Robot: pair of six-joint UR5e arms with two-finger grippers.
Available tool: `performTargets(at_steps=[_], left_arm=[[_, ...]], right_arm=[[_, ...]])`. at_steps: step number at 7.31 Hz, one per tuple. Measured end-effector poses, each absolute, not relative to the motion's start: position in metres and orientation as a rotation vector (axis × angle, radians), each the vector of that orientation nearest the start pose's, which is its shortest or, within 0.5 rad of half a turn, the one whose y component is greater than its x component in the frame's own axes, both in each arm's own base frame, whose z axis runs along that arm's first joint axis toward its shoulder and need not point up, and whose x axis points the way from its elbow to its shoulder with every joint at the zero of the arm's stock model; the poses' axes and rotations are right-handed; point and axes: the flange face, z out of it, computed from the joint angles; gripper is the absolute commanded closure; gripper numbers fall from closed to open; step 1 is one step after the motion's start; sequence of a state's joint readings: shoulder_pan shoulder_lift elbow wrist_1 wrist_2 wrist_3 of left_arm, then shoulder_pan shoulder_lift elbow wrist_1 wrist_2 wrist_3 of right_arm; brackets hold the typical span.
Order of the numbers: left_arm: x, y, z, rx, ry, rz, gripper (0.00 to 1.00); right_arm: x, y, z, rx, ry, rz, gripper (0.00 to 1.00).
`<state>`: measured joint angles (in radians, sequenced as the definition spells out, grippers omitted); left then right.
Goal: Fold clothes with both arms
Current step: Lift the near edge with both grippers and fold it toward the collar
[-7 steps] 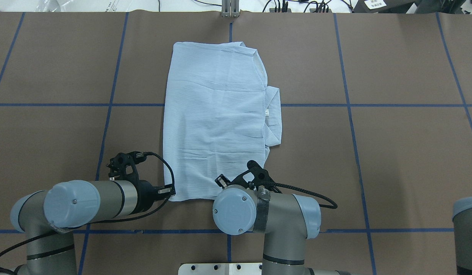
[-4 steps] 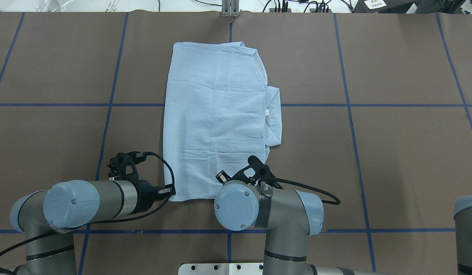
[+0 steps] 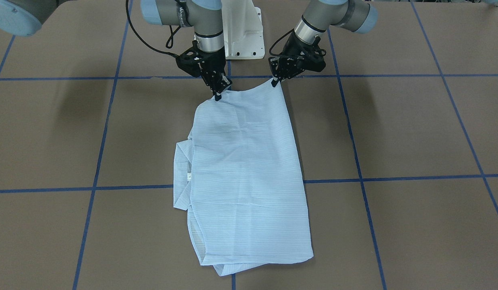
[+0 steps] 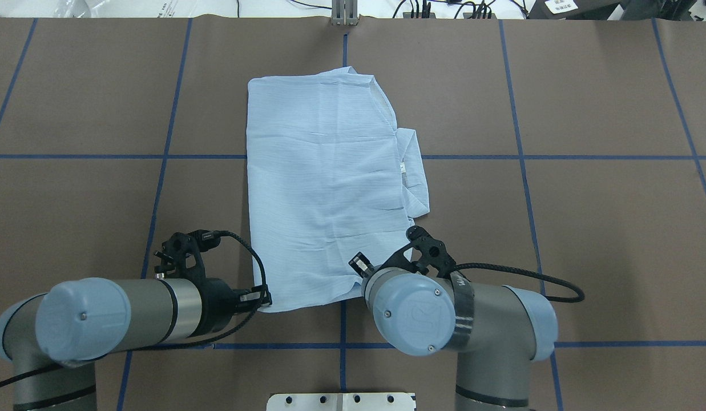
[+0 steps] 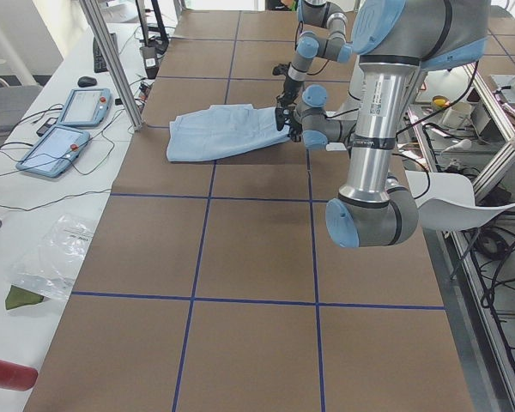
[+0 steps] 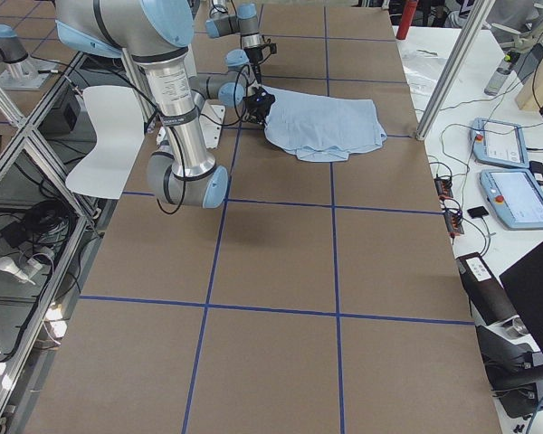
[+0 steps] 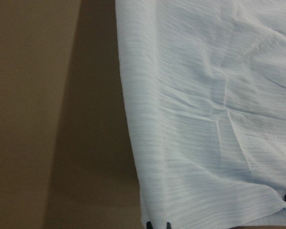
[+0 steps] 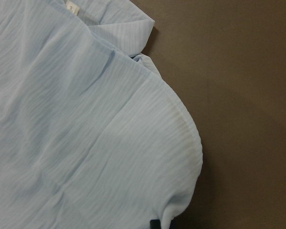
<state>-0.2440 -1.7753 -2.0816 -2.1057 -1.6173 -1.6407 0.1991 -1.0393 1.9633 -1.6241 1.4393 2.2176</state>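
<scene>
The light blue striped shirt (image 4: 324, 182) lies folded into a long rectangle in the middle of the table (image 4: 587, 228), collar (image 4: 412, 171) and neck label (image 4: 402, 167) on the right side. It also shows in the front view (image 3: 244, 173). My left gripper (image 4: 265, 301) is shut on the near left corner; in the front view (image 3: 275, 82) it pinches that corner. My right gripper (image 3: 217, 96) is shut on the near right corner and is hidden under its wrist in the overhead view. The near edge hangs lifted between them. Both wrist views show cloth (image 7: 205, 119) (image 8: 86, 133) held at the fingertips.
The white pedestal base (image 3: 240, 36) stands just behind the grippers. Blue tape lines (image 4: 524, 157) grid the brown table. A metal post (image 4: 345, 14) stands at the far edge. Two tablets (image 5: 69, 124) and cables lie on the side table beyond it.
Both grippers have risen with the shirt's near edge and drawn it slightly toward the robot. The right arm has shifted right. The shirt's far edge has slid nearer.
</scene>
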Motion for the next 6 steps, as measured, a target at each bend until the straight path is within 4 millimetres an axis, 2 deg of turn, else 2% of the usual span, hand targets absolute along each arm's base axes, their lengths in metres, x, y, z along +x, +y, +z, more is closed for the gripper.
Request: performTargets(at_steps=[3,4,5,6], left_arm=[[0.45,-0.166,0.205,-0.091,1.327,-0.224,1.0],[0.44,-0.148,0.19,-0.124,1.341,-0.221,1.0],[0.427,-0.14,0.177,-0.143,1.35,-0.22,1.0],[0.416,-0.138,0.165,-0.15,1.358,-0.219,1.0]], right_arm=[[-0.491,-0.189,0.168,-0.101,-0.901,0.753,1.0],[-0.471,-0.172,0.16,-0.107,-0.891,0.73,1.0],[-0.458,-0.163,0.154,-0.107,-0.884,0.716,1.0],[-0.455,-0.159,0.152,-0.103,-0.879,0.708,1.0]])
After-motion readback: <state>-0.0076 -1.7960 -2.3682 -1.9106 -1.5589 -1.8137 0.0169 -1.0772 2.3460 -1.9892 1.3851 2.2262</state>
